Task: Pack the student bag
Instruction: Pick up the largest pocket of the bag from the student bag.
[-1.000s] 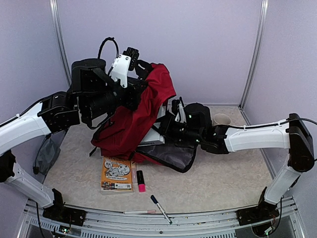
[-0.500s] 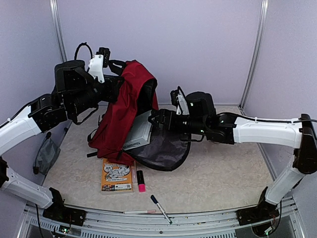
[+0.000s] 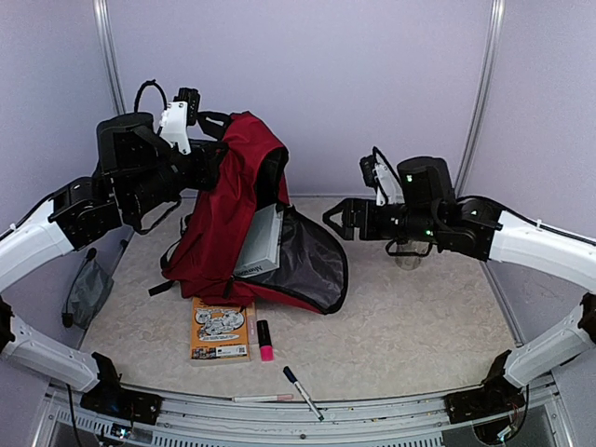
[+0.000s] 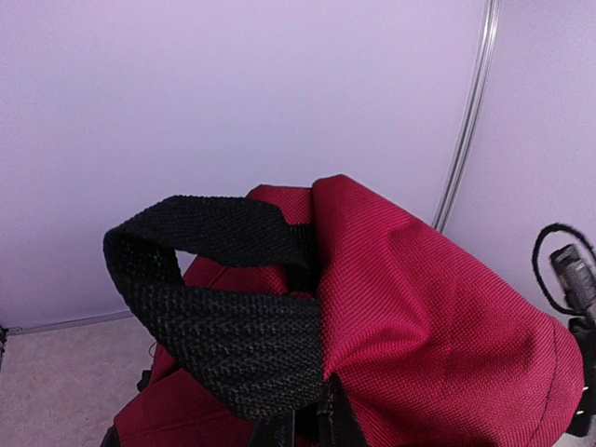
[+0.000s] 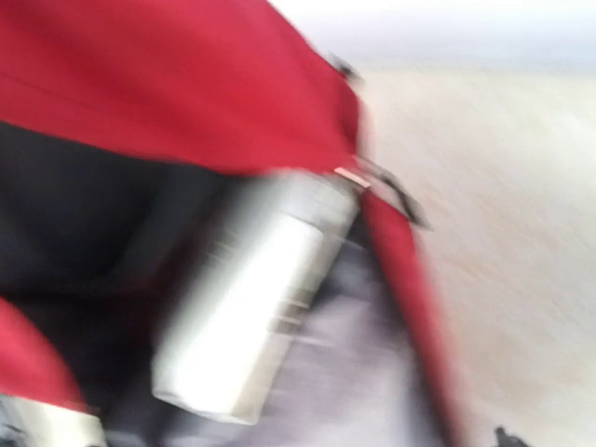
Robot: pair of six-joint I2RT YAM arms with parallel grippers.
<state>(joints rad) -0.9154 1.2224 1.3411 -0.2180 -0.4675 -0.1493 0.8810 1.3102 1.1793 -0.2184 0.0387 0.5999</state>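
The student bag (image 3: pixel 228 209), a big dark red backpack, stands upright on the table. My left gripper (image 3: pixel 210 158) is shut on the red fabric beside its black top handle (image 4: pixel 214 307) and holds it up; red fabric (image 4: pixel 438 307) fills the left wrist view. The bag's front flap hangs open and shows grey lining (image 3: pixel 315 265). A white book (image 3: pixel 261 240) stands slanted in the opening, blurred in the right wrist view as the book (image 5: pixel 251 298). My right gripper (image 3: pixel 337 223) hangs open and empty, a short way right of the flap.
An orange book (image 3: pixel 220 328), a pink highlighter (image 3: pixel 265 340), a dark marker (image 3: pixel 301 391) and a thin pink pen (image 3: pixel 263 398) lie near the front edge. A grey pouch (image 3: pixel 88 291) lies at the far left. A clear cup (image 3: pixel 407 259) stands partly hidden behind the right arm.
The left arm has drawn the bag left. The right gripper opened, let go of the white book in the bag and pulled back to the right.
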